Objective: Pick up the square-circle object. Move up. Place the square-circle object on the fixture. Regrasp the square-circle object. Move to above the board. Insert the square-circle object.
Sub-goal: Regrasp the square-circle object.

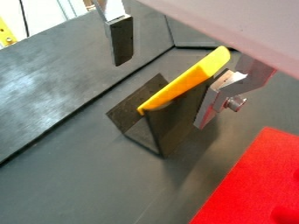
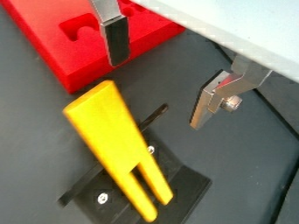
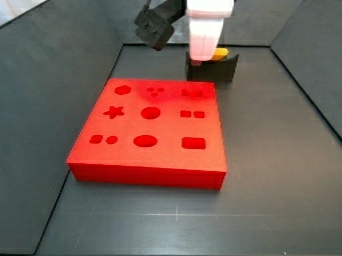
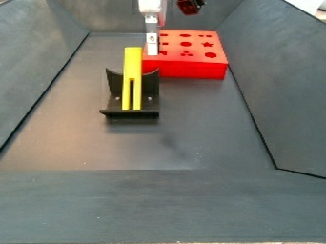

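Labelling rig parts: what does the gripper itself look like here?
The gripper has two flat silver plate fingers; one carries a dark pad, the other shows a small bolt in both wrist views. In a side view its body is white with a black part beside it. No cables or markings visible.

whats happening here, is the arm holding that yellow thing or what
No. The yellow square-circle object rests on the dark fixture, leaning up out of its notch. The gripper hangs open just above it, fingers apart and touching nothing. The red board sits beside the fixture with its cutouts unfilled, so regrasping and insertion are yet to come.
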